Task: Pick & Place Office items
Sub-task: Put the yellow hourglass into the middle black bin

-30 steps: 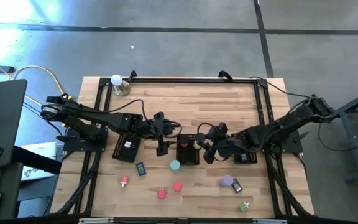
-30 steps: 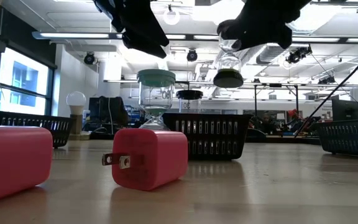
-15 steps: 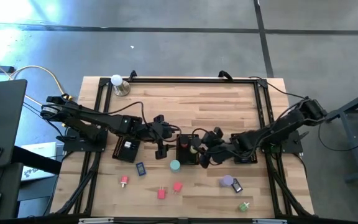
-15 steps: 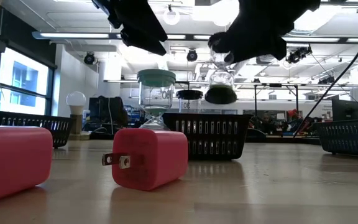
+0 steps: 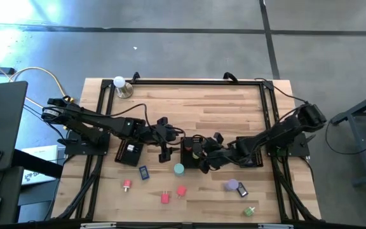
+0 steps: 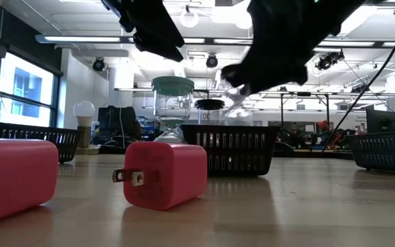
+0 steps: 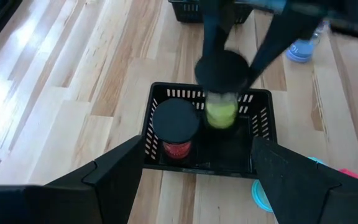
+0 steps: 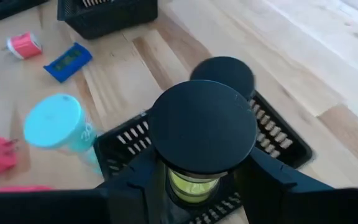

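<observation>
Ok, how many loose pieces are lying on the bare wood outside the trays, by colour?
Red or pink pieces: 3
Blue piece: 1
Teal piece: 1
Purple piece: 1
Green piece: 1
Dark piece: 1
White piece: 1
Total: 9

We see a pale wooden desk (image 5: 189, 108) framed by black rails. On it sit three black mesh trays (image 5: 128, 152), a white ball on a metal base (image 5: 121, 85), a teal-capped sand timer, a dark blue rectangle (image 5: 143, 172), red and pink blocks (image 5: 165, 198), a purple-capped sand timer and a green bit (image 5: 250, 210).
</observation>
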`<state>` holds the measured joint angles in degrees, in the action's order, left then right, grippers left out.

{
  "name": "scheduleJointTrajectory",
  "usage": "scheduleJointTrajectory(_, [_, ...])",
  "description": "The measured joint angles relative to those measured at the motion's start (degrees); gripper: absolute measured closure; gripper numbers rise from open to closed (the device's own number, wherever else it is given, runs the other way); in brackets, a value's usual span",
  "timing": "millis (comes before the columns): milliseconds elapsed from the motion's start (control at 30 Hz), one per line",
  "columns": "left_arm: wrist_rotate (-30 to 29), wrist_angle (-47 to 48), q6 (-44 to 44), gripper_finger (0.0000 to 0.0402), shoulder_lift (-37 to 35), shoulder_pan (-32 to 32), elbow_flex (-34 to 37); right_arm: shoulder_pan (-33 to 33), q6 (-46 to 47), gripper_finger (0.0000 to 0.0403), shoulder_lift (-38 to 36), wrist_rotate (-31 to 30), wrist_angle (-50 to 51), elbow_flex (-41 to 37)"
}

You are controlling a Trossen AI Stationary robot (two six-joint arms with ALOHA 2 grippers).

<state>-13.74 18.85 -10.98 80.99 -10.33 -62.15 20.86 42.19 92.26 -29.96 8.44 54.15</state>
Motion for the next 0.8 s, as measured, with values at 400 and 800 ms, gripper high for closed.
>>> scheduleJointTrajectory(400, [0.00,0.26,-0.04,0.0112,0.00,0.00,0.02,-0.37,-0.39,0.0252,1.32,-0.70,-0.31,0.02])
scheduleJointTrajectory(800, [0.00,0.22,-0.22,0.0112,0.00,0.00,0.01,-1.20,-0.60,0.0252,2.97,-1.67,0.37,0.00])
